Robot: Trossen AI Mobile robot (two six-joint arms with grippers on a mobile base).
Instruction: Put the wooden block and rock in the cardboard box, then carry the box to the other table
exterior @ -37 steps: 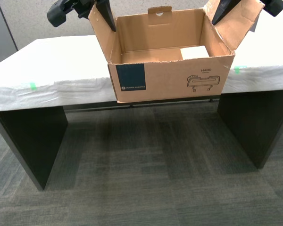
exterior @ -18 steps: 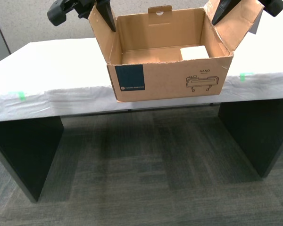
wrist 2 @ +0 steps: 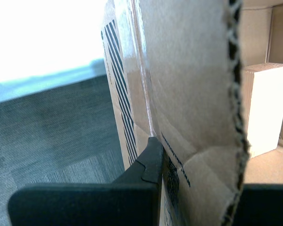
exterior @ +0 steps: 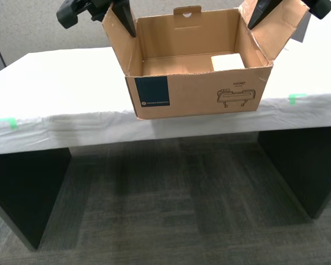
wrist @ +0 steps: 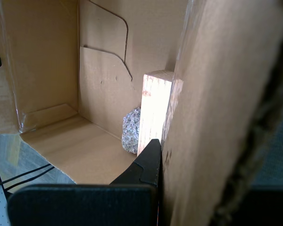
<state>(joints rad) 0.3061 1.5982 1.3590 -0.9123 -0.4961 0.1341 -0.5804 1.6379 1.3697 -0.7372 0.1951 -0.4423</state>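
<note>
The cardboard box [exterior: 196, 91] hangs open-topped between my two arms, over the front edge of the other table [exterior: 60, 83]; I cannot tell if its bottom touches the sheet. My first gripper [exterior: 263, 12] [wrist: 162, 150] is shut on the flap at the exterior view's right. My second gripper [exterior: 123, 15] [wrist 2: 159, 143] is shut on the flap at the exterior view's left. The wooden block [exterior: 227, 61] [wrist: 155, 110] [wrist 2: 266, 108] lies inside, near the first gripper's flap. The rock [wrist: 130, 136] sits against the block, hidden by the box's front wall in the exterior view.
Green tape marks [exterior: 6, 122] [exterior: 296, 98] sit on the table's wrinkled white front edge. Dark panel legs [exterior: 22, 193] [exterior: 306, 165] stand at both ends, with grey carpet [exterior: 165, 210] between them. A grey partition wall rises behind the table.
The whole scene has shifted: the table sits lower and wider in the exterior view and the green marks have spread outward, so the camera moved closer. Box and grippers keep their place in view.
</note>
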